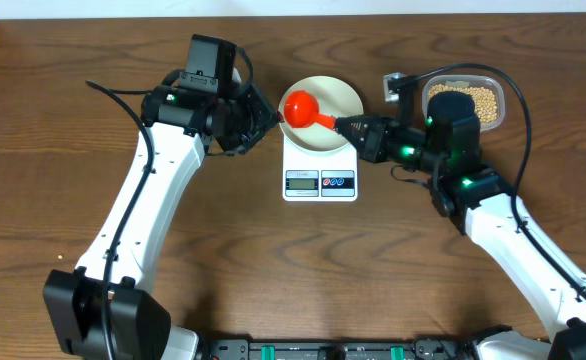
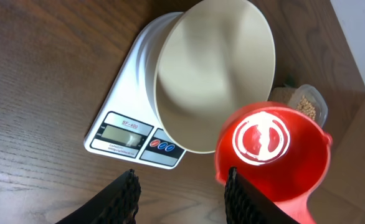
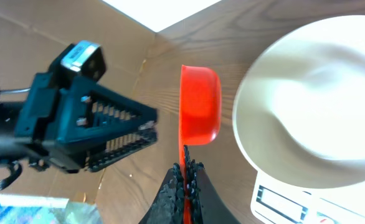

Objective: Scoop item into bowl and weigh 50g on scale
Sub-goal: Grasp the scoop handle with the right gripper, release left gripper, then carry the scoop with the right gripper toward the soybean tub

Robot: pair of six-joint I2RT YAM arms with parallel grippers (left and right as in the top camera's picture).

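The white bowl (image 1: 335, 100) stands on the white scale (image 1: 320, 172); I see no beans inside it. My right gripper (image 1: 358, 127) is shut on the handle of a red scoop (image 1: 301, 106), whose cup hangs over the bowl's left rim. In the right wrist view the scoop (image 3: 200, 102) is turned on edge, left of the bowl (image 3: 319, 99), handle in my jaws (image 3: 186, 180). My left gripper (image 1: 265, 115) is open and empty, just left of the bowl. The left wrist view shows its fingers (image 2: 182, 193), the bowl (image 2: 213, 74), scoop (image 2: 273, 152) and scale (image 2: 123, 132). The beans (image 1: 478, 100) lie in a clear tub.
The clear plastic tub (image 1: 503, 88) sits at the back right, behind my right arm; it also shows in the left wrist view (image 2: 310, 102). The scale's display and three buttons (image 1: 319, 181) face the front. The left gripper (image 3: 101, 124) shows in the right wrist view.
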